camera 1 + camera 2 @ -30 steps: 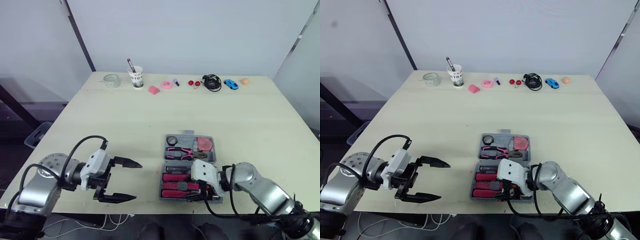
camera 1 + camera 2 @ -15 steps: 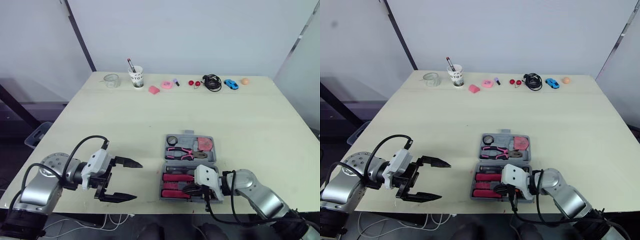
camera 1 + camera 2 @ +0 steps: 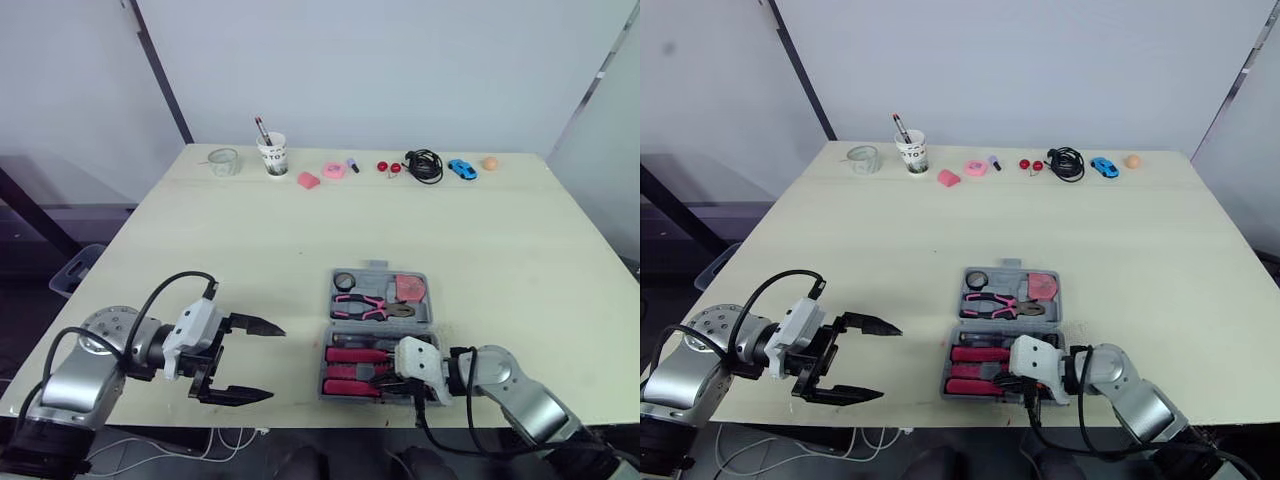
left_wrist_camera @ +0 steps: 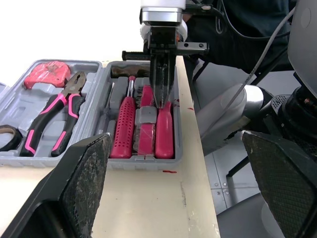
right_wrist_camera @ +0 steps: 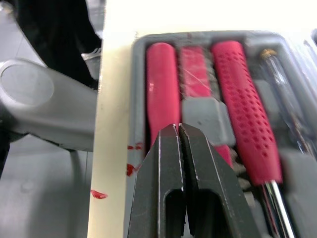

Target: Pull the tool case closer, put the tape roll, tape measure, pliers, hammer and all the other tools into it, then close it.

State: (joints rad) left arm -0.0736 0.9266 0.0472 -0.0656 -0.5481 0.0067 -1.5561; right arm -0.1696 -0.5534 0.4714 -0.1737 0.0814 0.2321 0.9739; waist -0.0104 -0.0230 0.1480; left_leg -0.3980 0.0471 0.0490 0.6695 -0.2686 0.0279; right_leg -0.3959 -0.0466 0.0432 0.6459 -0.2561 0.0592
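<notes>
**Tool case open, right hand pinched over it**

The tool case (image 4: 143, 162) lies open just under the right hand (image 5: 178, 128), whose fingers are pressed together over the red-handled tools (image 3: 350, 360). The pliers (image 3: 365, 307) sit beyond it. The left hand (image 3: 272, 362) gapes wide, well apart, over the table (image 3: 250, 250).

The grey plastic tool case (image 3: 378, 267) lies open and flat near the front edge of the surface, right of its middle, with its hinge parallel to that edge. The far half holds the dark tape roll (image 3: 344, 280) at its left end, the pliers (image 3: 365, 306) with pink-and-black handles lying across it, and the red tape measure (image 3: 408, 288) at its right end. The near half, just at the front edge, holds several red-handled tools (image 3: 352, 372) lying parallel in moulded slots.
</notes>
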